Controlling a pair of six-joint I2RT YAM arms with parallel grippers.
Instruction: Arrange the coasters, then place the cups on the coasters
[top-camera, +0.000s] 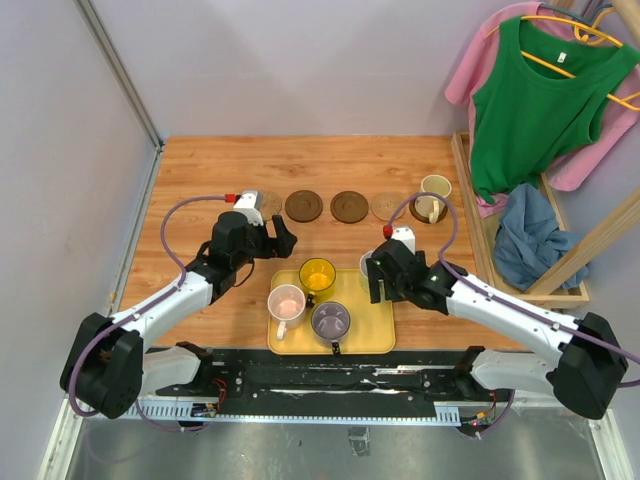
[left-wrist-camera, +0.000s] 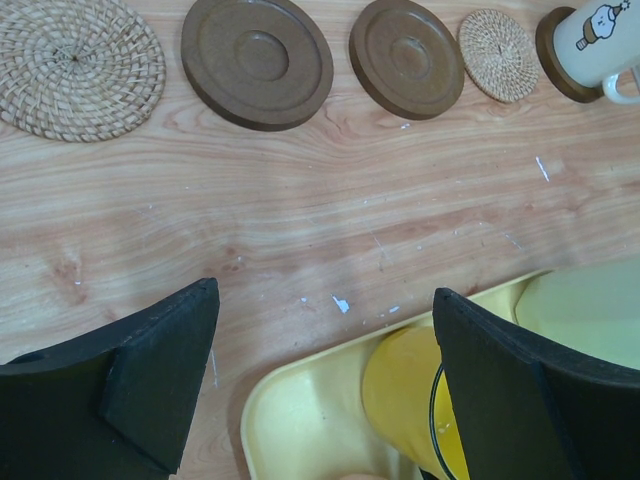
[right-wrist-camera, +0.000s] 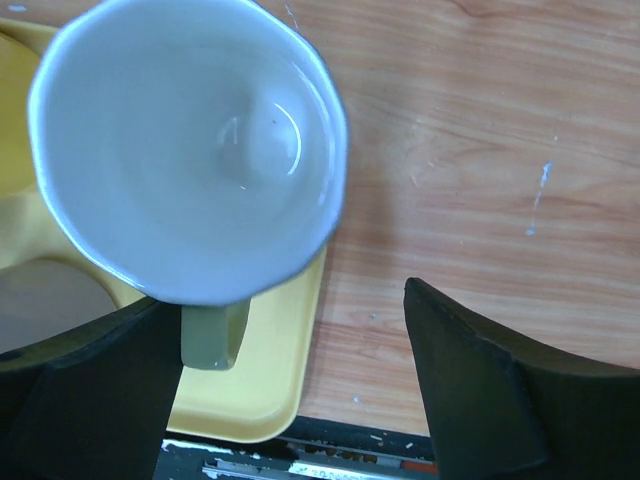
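Pale green-white cup (right-wrist-camera: 190, 150) sits at the far right corner of the yellow tray (right-wrist-camera: 262, 400). The right gripper (right-wrist-camera: 290, 320) is over it, jaws spread, nothing held yet. Best bet: centre on the bowl rather than the handle, close across the rim, lift straight, then head for the bare tan coaster (top-camera: 386, 206). The left gripper (left-wrist-camera: 325, 305) hangs open by the yellow cup (left-wrist-camera: 410, 400).

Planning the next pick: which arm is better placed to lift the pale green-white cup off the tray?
Right. The right gripper, open, hangs just above the pale green-white cup at the right edge of the tray. The left gripper, also open, sits off its far-left corner near the yellow cup.
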